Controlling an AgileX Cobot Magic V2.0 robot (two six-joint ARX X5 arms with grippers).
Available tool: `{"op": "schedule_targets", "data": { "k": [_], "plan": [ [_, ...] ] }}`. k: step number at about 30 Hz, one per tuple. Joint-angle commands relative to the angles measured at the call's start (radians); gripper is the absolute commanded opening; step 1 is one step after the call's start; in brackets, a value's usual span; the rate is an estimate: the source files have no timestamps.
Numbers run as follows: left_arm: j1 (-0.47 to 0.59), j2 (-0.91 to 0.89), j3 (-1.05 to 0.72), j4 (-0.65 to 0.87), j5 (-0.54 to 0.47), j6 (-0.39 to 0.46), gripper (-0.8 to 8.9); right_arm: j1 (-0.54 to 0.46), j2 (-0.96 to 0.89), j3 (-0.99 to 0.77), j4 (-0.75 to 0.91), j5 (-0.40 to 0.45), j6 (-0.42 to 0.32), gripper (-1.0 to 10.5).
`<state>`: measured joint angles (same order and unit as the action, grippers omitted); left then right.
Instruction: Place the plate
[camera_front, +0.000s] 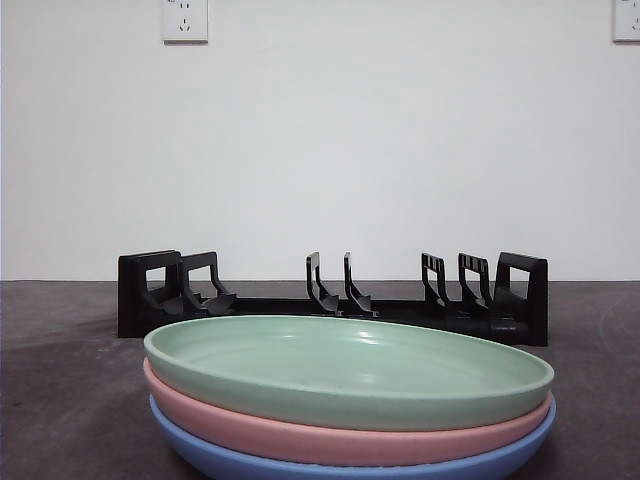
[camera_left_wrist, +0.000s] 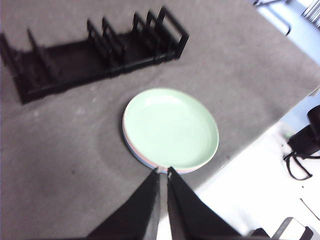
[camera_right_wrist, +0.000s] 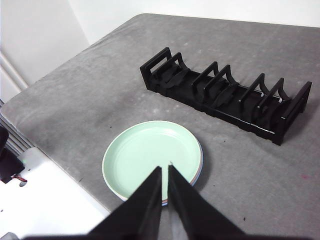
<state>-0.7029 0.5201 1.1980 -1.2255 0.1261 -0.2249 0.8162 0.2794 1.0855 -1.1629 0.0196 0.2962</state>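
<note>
Table: a grey, matte tabletop (camera_front: 60, 400) carries everything; its near edge shows in both wrist views.
Rack: a long black plastic dish rack (camera_front: 335, 300) with upright dividers stands behind the plates, well apart from them, all its slots without a plate.
Plate stack: three round, shallow plates lie nested near the table's front edge — a pale green plate (camera_front: 345, 368) on top, a pink plate (camera_front: 330, 435) beneath it, a blue plate (camera_front: 300, 465) at the bottom, touching the table.
Green plate, wrist views: seen whole from above (camera_left_wrist: 170, 127) (camera_right_wrist: 150, 156), lying flat, with only thin rims of the lower plates showing.
Left gripper: the left gripper (camera_left_wrist: 163, 171) hangs above the table's front edge; its two black jaws are drawn nearly together with a thin slit between them, grasping nothing. Their tips appear just over the near rim of the green plate, without visible contact.
Right gripper: the right gripper (camera_right_wrist: 165, 167) hangs high over the stack — jaws likewise pressed close, nothing between them; the tips line up over the green plate's near part.
Wall: a white wall with two white sockets (camera_front: 185, 20) closes the front view.
</note>
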Motion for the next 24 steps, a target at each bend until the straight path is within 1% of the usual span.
{"op": "schedule_targets", "data": {
  "k": [1,4,5,7,10,13,16,18,21,24],
  "plan": [
    [0.039,-0.012,-0.043,0.043,-0.006,0.003,0.20,0.006,0.005,0.007,0.010,0.000,0.006,0.2],
    [0.161,-0.038,-0.147,0.133,0.037,0.005,0.18,0.006,0.005,0.008,0.010,0.000,0.006,0.2],
    [0.203,-0.049,-0.183,0.184,0.031,0.019,0.18,0.006,0.005,0.008,0.010,0.000,0.006,0.2],
    [0.314,-0.089,-0.284,0.340,0.006,0.101,0.20,0.006,0.005,0.008,0.010,0.000,0.006,0.2],
    [0.460,-0.175,-0.446,0.596,0.006,0.168,0.20,0.006,0.005,0.008,0.010,0.003,0.006,0.2],
    [0.573,-0.277,-0.630,0.810,0.008,0.176,0.20,0.006,0.005,0.008,0.010,0.006,0.006,0.2],
    [0.637,-0.360,-0.800,0.932,-0.019,0.190,0.20,0.006,0.005,0.008,0.010,0.007,0.006,0.2],
    [0.662,-0.401,-0.903,0.983,-0.027,0.190,0.20,0.006,0.005,0.008,0.010,0.006,0.006,0.2],
    [0.677,-0.451,-1.026,1.015,-0.027,0.174,0.20,0.006,0.005,0.008,0.010,0.007,0.006,0.2],
    [0.678,-0.492,-1.107,1.016,-0.027,0.171,0.20,0.006,0.005,0.008,0.010,0.007,0.006,0.2]
  ]
}}
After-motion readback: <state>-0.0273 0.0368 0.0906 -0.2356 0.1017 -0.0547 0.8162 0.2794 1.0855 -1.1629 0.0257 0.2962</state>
